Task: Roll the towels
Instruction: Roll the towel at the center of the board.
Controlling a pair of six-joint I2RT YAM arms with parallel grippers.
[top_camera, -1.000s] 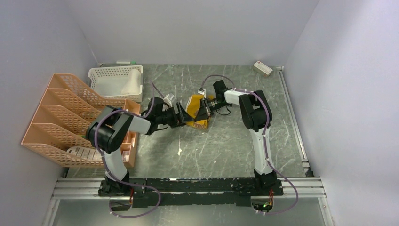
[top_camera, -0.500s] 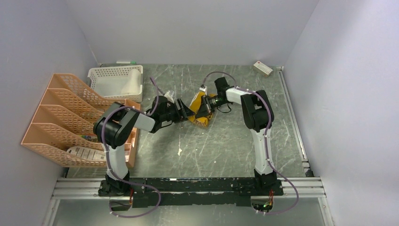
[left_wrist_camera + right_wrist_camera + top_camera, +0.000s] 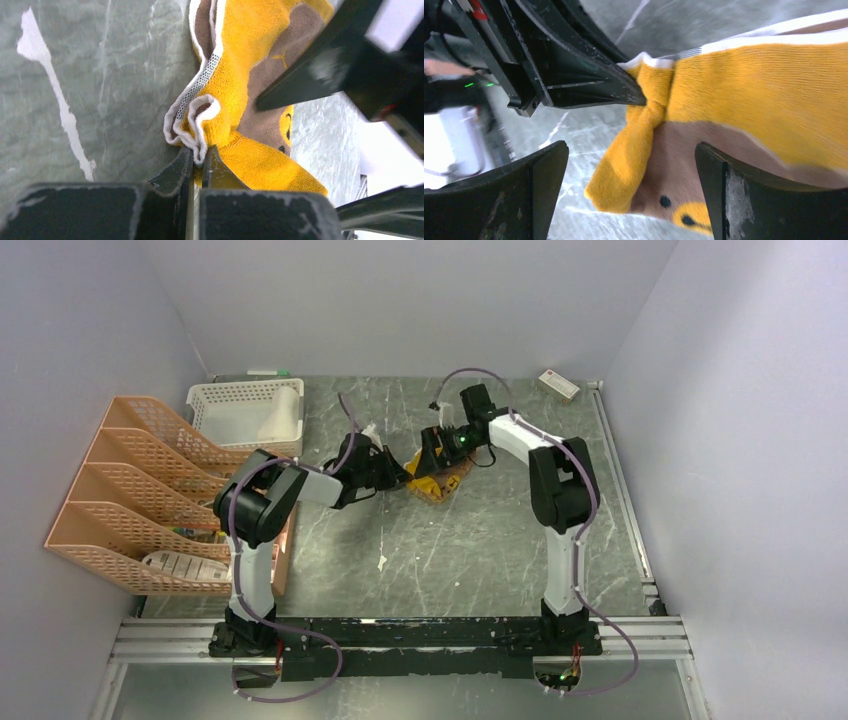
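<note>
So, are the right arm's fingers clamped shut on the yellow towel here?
No, the right wrist view shows the right fingers standing wide apart, with the yellow towel between them.

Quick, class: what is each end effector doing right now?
Left end effector: closed on the yellow towel, at its hem.
Right end effector: open, holding nothing.

A towel (image 3: 440, 485) lies on the surface (image 3: 470, 540) between left end effector (image 3: 199, 157) and right end effector (image 3: 631, 150); a second towel (image 3: 286, 412) sits in the basket (image 3: 243, 390) behind-left.

robot lab cell: plain walls (image 3: 400, 300) box in table (image 3: 470, 550), 2 arms (image 3: 255, 515) on rail (image 3: 400, 638).
</note>
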